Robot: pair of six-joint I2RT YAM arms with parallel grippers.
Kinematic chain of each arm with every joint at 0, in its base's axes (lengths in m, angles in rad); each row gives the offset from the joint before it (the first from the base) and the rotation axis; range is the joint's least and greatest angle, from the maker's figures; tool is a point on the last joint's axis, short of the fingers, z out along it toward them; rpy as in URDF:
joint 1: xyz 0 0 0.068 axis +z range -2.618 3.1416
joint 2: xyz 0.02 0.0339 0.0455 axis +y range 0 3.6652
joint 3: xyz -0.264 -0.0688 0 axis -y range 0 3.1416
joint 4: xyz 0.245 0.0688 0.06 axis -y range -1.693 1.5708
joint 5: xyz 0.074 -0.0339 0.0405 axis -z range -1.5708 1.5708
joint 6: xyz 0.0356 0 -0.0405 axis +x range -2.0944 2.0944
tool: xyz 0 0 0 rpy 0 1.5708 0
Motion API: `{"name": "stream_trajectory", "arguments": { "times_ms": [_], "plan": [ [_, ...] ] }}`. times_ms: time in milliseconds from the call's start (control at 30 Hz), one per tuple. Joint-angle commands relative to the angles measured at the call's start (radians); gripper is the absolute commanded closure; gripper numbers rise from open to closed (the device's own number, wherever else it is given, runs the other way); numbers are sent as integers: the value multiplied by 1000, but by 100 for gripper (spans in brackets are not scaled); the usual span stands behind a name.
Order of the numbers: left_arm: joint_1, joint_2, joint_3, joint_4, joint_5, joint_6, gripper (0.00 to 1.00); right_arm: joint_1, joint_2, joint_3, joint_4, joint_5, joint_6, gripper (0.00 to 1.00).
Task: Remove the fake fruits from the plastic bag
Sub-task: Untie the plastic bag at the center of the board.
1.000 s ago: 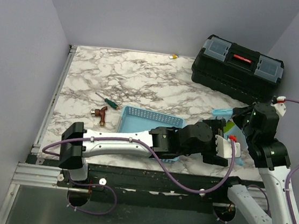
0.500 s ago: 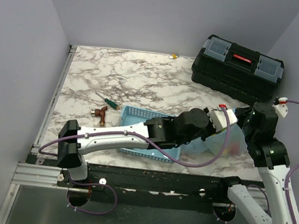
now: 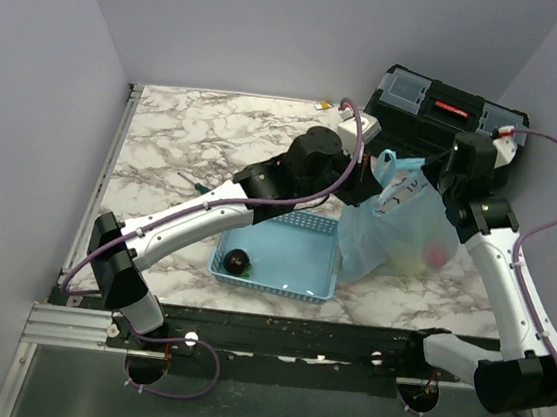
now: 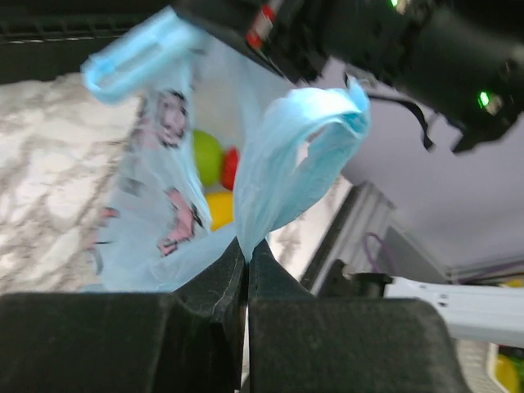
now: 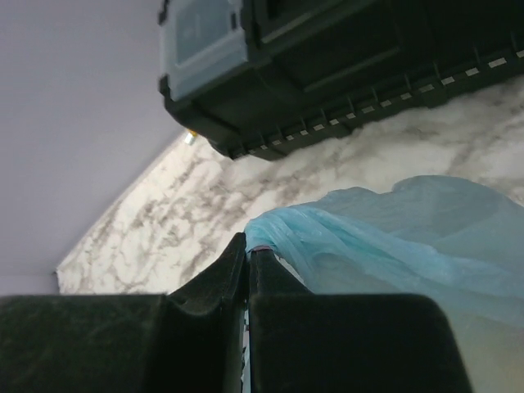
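The plastic bag [image 3: 397, 232] hangs lifted between both grippers, its bottom resting on the table right of the basket. My left gripper [image 3: 375, 177] is shut on the bag's left rim [image 4: 278, 155], with the film pinched at the fingertips [image 4: 246, 246]. My right gripper [image 3: 431, 181] is shut on the opposite rim [image 5: 327, 229]. Fake fruits lie inside the bag: a green apple [image 4: 206, 157], a red one [image 4: 230, 166] and a yellow one [image 4: 219, 209]. Through the film in the top view a red fruit [image 3: 441, 254] and a pale yellow-green one [image 3: 409, 254] show.
A light-blue latticed basket [image 3: 298, 261] stands left of the bag with a dark plum [image 3: 238, 260] in it. A black toolbox [image 3: 450, 112] sits close behind the grippers. A screwdriver [image 3: 200, 188] lies partly under the left arm. A small yellow item [image 3: 323, 104] lies at the back wall.
My left arm swung from low over the basket up to the back and its gripper shut on the bag's rim. The right arm rose, and the bag now hangs lifted. The basket is uncovered.
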Motion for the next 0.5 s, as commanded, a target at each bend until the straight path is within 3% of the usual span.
{"name": "stream_trajectory", "arguments": {
  "times_ms": [0, 133, 467],
  "plan": [
    [15, -36, -5, 81, 193, -142, 100, -78, 68, 165, 100, -154, -32, 95],
    [16, -43, -52, 137, 215, -183, 100, -121, 66, 164, 92, -152, -46, 94],
    [17, 23, -265, 357, 353, -352, 100, -123, -102, -196, 18, 38, -141, 85]
  ]
}}
